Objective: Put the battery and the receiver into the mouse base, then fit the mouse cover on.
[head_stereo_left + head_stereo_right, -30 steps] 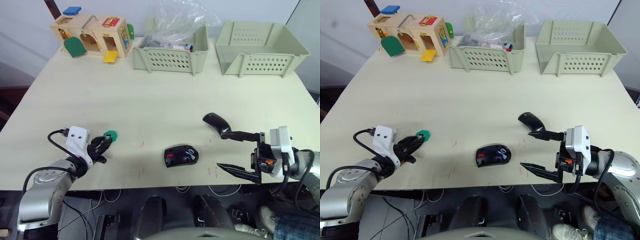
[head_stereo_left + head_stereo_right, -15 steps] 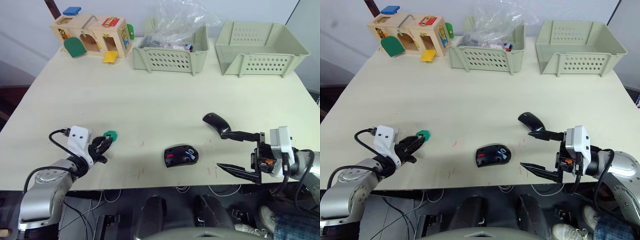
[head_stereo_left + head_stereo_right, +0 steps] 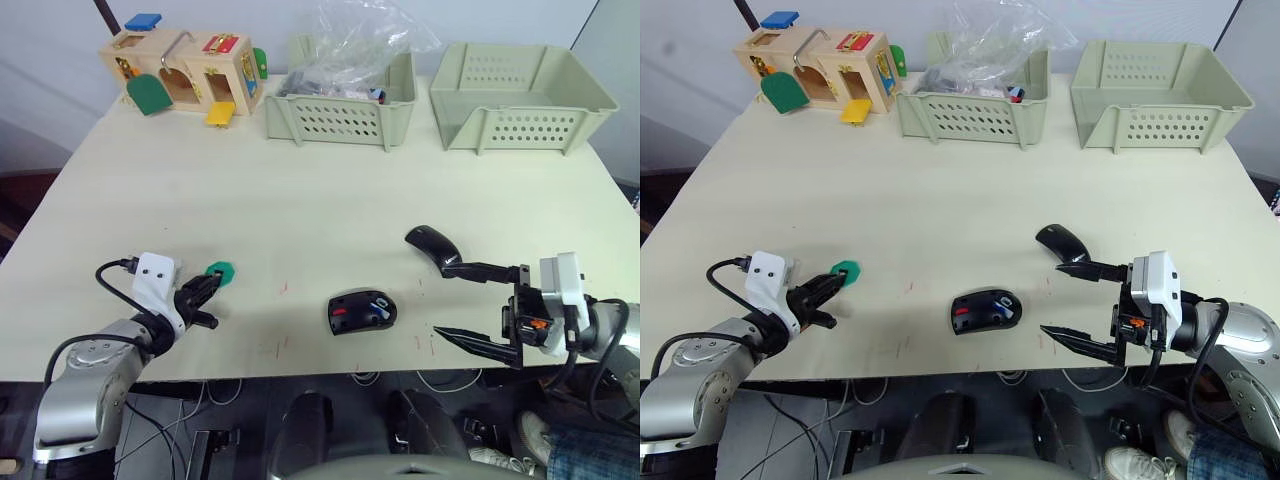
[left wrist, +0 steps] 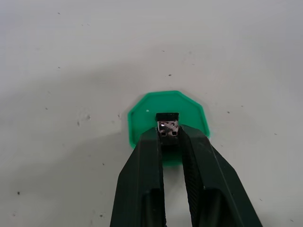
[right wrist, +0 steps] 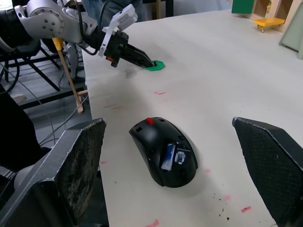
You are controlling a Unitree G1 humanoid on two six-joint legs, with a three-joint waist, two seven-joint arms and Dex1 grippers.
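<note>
Left gripper (image 4: 168, 135) is pinched on the small receiver (image 4: 167, 126), holding it right over a green disc (image 3: 220, 270) at about 8 o'clock on the table (image 3: 300, 190). Right gripper (image 3: 462, 304) sits at 4 o'clock with its fingers spread wide and nothing between them. Its far fingertip lies just beside the cover (image 3: 432, 244), which rests on the table at about 3 o'clock. At 6 o'clock, between the two grippers, lies the base (image 3: 362, 311), its open compartment facing up with a battery (image 5: 168, 158) showing inside. Two pale bins (image 3: 520, 85) and a wooden toy box (image 3: 185, 70) stand along 12 o'clock.
</note>
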